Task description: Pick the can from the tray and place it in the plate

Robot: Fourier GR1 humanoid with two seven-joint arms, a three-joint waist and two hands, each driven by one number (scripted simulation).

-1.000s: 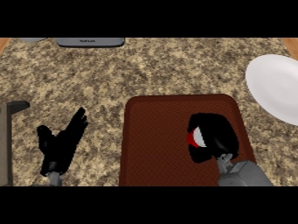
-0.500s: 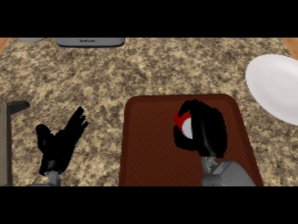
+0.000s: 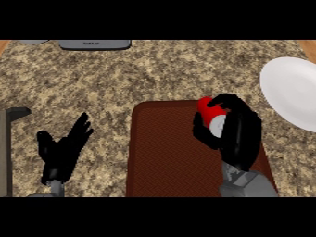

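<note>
Fingers and thumb of the robot's black right hand (image 3: 234, 134) curled around a small red can with a pale end (image 3: 209, 115), hiding most of it. The can sat at the hand's fingertip side, over the far right part of the dark reddish-brown rectangular tray (image 3: 167, 152); whether it touched the tray could not be told. The wrapped grip looked suited to carrying the can sideways without it slipping. To the hand's right and slightly beyond it lay the round white plate (image 3: 300, 92), bare, near the tray's right edge, partly cut off by the view's border. Between hand and plate was only speckled granite counter (image 3: 119, 78), so the path seemed unobstructed. The left hand (image 3: 63, 150) rested open, fingers up, well left of the tray.
</note>
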